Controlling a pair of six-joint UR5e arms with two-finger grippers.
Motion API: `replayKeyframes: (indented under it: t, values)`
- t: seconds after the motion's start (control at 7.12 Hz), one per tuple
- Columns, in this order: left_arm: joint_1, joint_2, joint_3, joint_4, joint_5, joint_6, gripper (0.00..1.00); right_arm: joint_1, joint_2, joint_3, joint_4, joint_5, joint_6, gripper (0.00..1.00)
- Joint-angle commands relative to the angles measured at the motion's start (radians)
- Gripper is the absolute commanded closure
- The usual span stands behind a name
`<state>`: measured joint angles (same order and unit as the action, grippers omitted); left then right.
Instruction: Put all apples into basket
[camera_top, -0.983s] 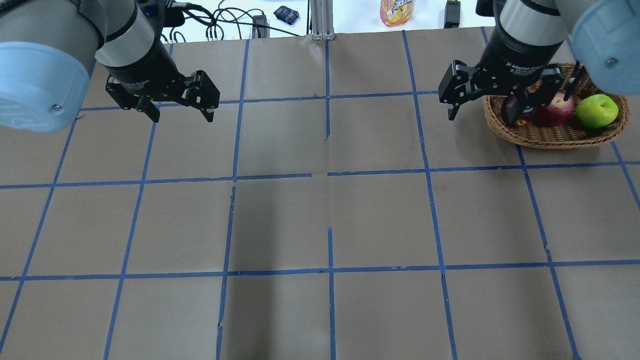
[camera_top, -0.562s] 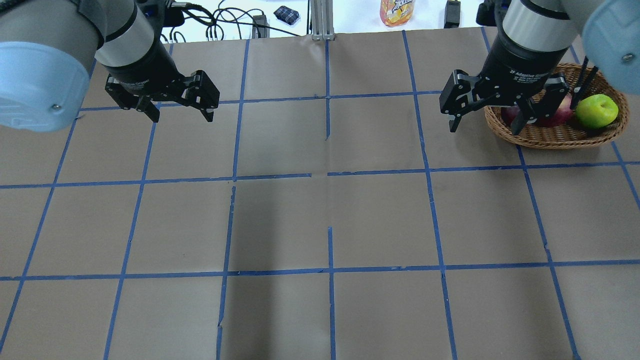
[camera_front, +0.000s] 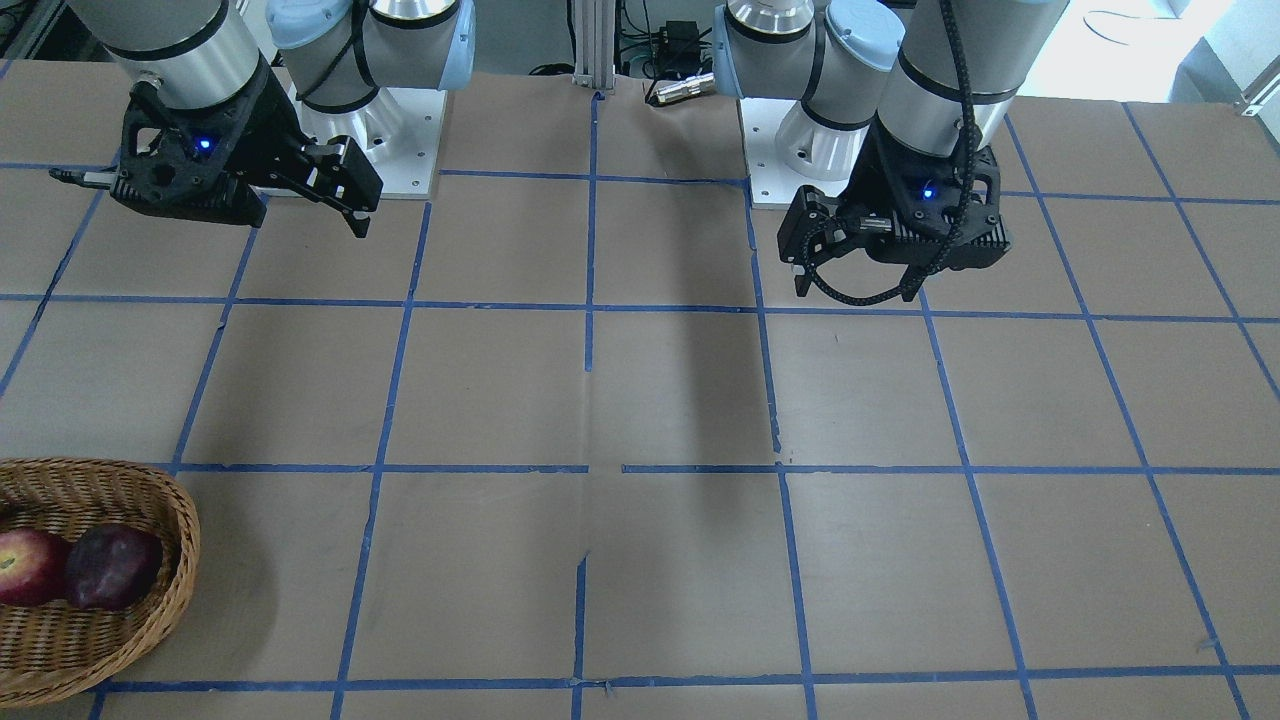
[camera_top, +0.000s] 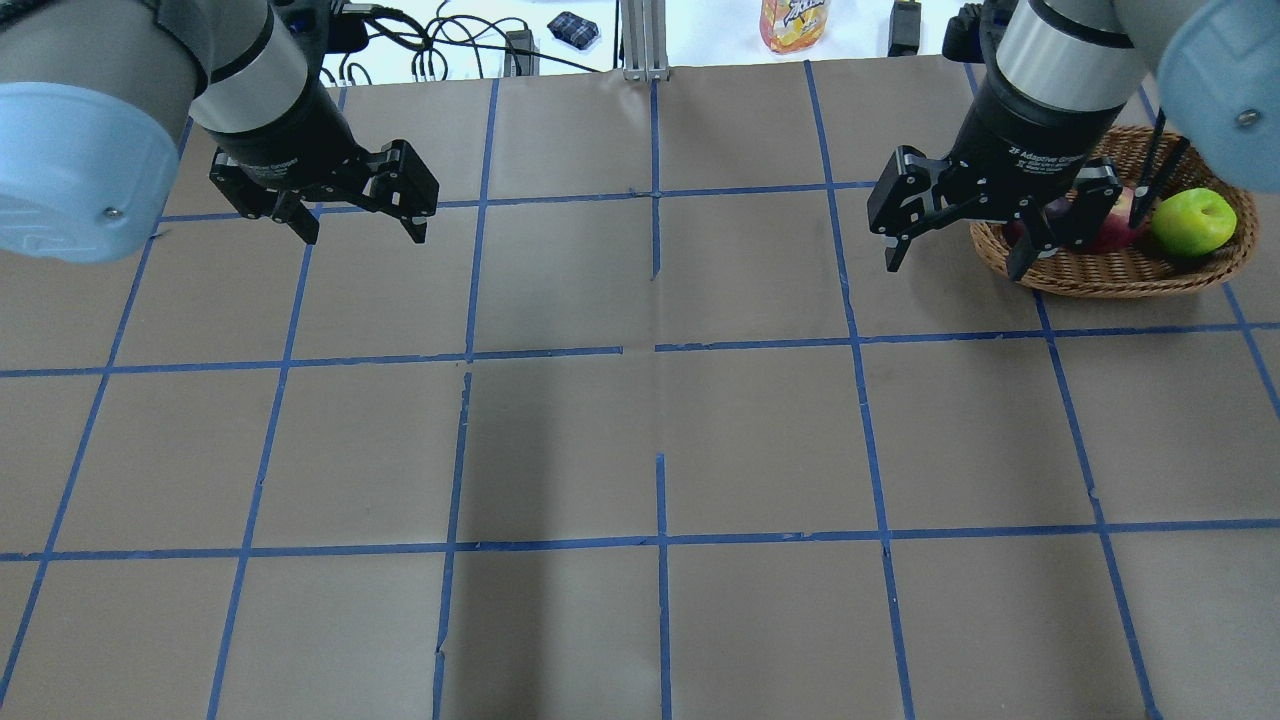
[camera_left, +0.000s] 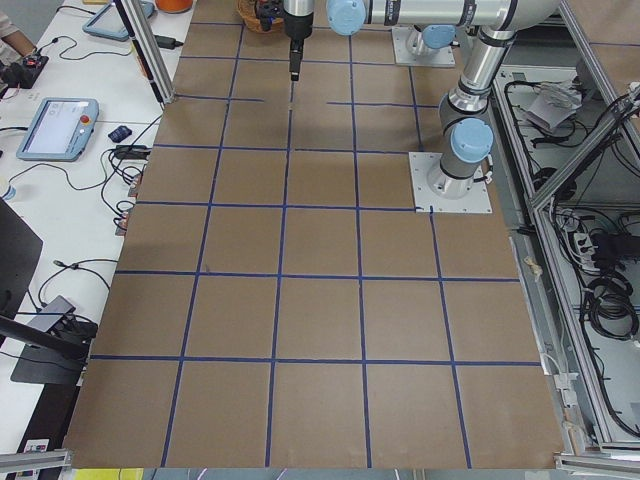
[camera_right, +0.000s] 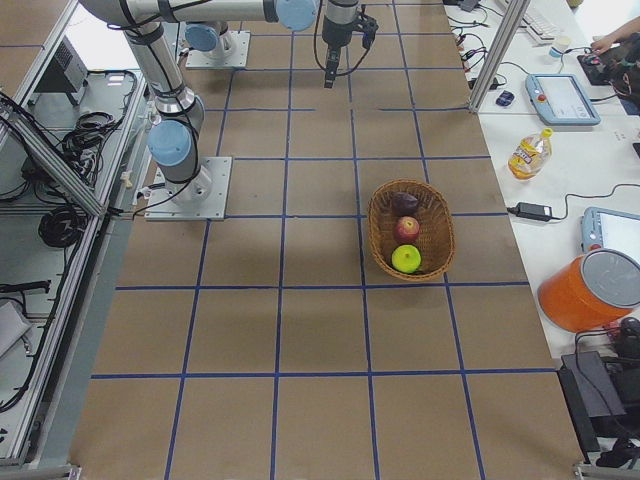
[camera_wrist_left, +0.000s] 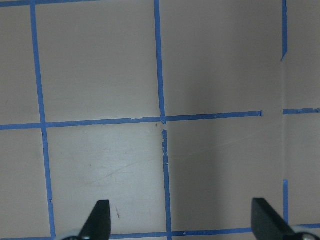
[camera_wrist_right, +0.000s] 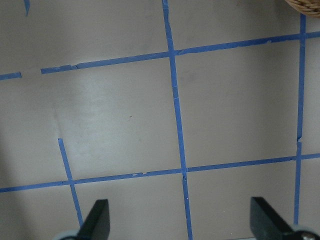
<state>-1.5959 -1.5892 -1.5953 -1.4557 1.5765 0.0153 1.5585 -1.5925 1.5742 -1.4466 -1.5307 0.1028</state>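
Note:
The wicker basket (camera_top: 1110, 272) stands at the table's far right. In it lie the lime green apple (camera_top: 1192, 222), the red apple (camera_top: 1122, 222) and the maroon apple, which my right gripper mostly hides in the overhead view. The exterior right view shows all three in the basket (camera_right: 440, 240): maroon (camera_right: 404, 203), red (camera_right: 406, 229), green (camera_right: 406, 259). My right gripper (camera_top: 952, 268) is open and empty, hanging just left of the basket's left rim. My left gripper (camera_top: 364, 238) is open and empty over the far left of the table. The front view shows the red (camera_front: 25, 565) and maroon (camera_front: 112, 565) apples.
The table is brown paper with a blue tape grid. Beyond its far edge are cables (camera_top: 440, 50) and an orange bottle (camera_top: 795, 22). The right wrist view shows only bare paper and a corner of the basket rim (camera_wrist_right: 306, 5).
My right gripper has moved slightly toward me, staying open and empty. The apples stay in the basket. The left arm has not moved.

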Motion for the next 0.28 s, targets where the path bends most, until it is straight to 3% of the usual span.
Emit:
replayKeyframes:
  t: [0.0,0.14]
  values:
    - [0.001,0.000,0.000,0.000,-0.001,0.000,0.00,0.000,0.000,0.004,-0.002,-0.005,0.000,0.00]
    - [0.001,0.000,0.000,0.000,-0.001,0.000,0.00,0.000,0.000,0.004,0.002,-0.008,0.000,0.00]
